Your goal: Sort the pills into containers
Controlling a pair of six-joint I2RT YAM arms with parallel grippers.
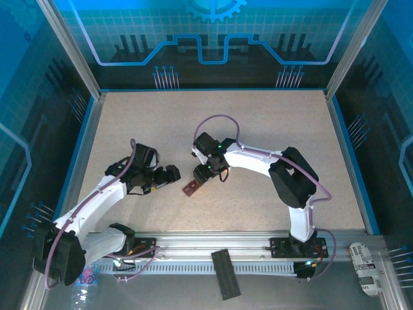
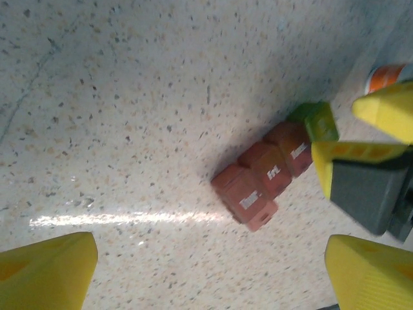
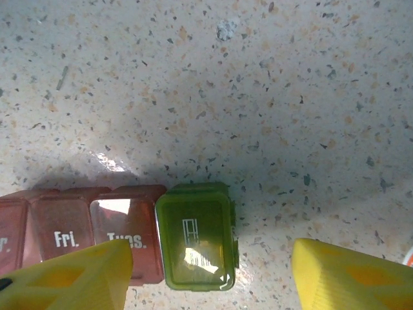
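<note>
Containers (image 3: 122, 223) lie closed on the table (image 3: 258, 97) between the arms, the green end compartment (image 3: 193, 236) between the parted, empty fingers of the right gripper (image 3: 211, 253). The left gripper (image 2: 210, 252) hangs wide and empty nearby; centring on green before pinching should stop skidding.

- The containers (image 1: 190, 189), a short dark red strip, lie near the middle of the speckled worktop (image 1: 258, 116).
- The right gripper (image 1: 202, 175) hangs just over their far end.
- The left gripper (image 1: 173, 174) is near, at their left side.
- A flat black piece (image 1: 226, 273) lies across the front rail (image 1: 193, 242).
</note>
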